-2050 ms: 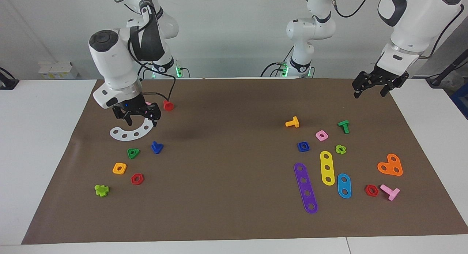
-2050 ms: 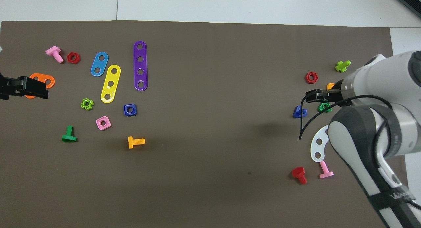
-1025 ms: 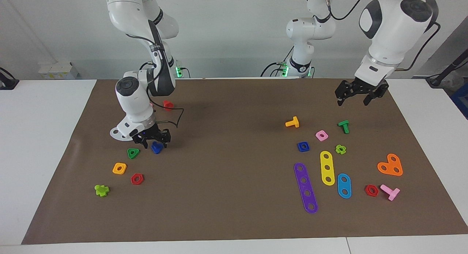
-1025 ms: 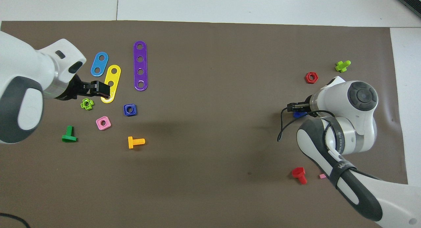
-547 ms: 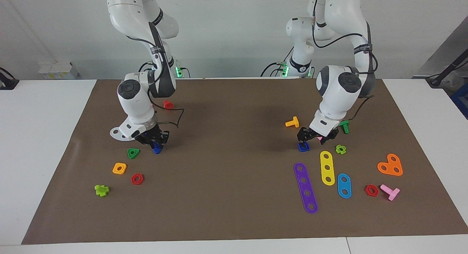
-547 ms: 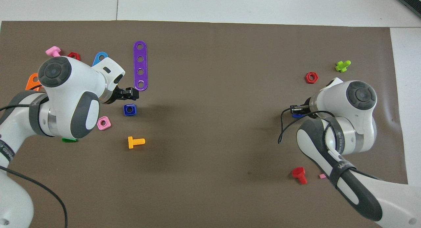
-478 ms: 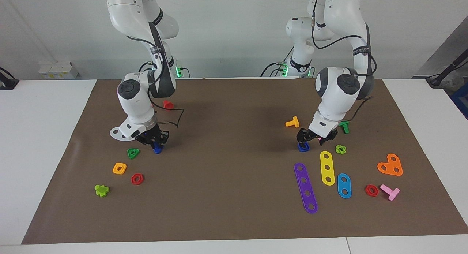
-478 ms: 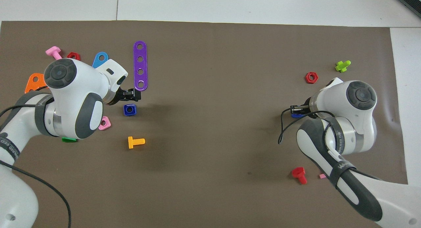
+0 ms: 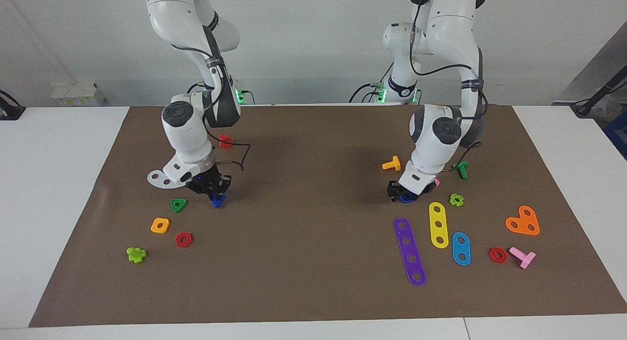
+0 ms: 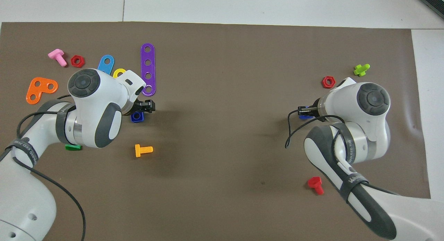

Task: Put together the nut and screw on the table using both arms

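We list, facing view, lower rows first: right gripper [image 9: 213,189], left of frame, jaws pinching the blue screw [image 9: 217,200] at the mat; left gripper [image 9: 402,191], right of centre, down around the blue nut [image 9: 406,198], jaw state unclear.

Both arms have swung down from high over the bench. The right tool [image 9: 211,187] now grips the blue screw [image 9: 217,200], lifted slightly. The left tool [image 9: 402,192] has dropped onto the blue nut [image 9: 405,198].
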Motion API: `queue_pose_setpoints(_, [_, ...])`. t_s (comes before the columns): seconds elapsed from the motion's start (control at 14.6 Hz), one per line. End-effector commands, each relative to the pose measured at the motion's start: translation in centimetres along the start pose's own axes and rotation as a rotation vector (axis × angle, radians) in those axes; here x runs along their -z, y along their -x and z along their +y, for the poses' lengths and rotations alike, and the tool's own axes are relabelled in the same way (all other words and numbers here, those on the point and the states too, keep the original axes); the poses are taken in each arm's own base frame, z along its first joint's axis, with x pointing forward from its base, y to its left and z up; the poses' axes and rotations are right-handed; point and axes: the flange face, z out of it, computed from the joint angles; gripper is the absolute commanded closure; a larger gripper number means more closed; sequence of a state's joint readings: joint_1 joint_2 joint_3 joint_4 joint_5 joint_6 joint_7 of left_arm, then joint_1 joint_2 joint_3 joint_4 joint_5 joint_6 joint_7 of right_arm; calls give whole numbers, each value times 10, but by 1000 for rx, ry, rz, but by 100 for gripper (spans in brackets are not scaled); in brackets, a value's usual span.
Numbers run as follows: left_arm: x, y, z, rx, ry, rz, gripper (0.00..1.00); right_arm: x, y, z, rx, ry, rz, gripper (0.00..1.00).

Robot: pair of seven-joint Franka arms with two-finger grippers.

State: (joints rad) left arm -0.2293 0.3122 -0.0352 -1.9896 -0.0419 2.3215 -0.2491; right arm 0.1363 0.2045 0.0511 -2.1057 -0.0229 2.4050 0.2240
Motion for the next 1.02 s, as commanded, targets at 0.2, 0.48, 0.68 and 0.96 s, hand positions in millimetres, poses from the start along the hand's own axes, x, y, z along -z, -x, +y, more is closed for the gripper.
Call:
queue_pose_setpoints(0.2, [7, -3, -9, 21, -7, 14, 23, 16, 10, -137, -181, -49, 33, 100])
queue_pose_setpoints(0.48, [-2, 5, -13, 27, -17, -10, 24, 9, 16, -208, -243, -71, 30, 100])
queue_pose_setpoints(0.68, [-6, 7, -23, 8, -59, -20, 26, -1, 16, -248, -261, -70, 24, 100])
queue_pose_setpoints(0.96, [-10, 12, -25, 7, -65, -33, 34, -16, 25, -267, -259, -59, 15, 100])
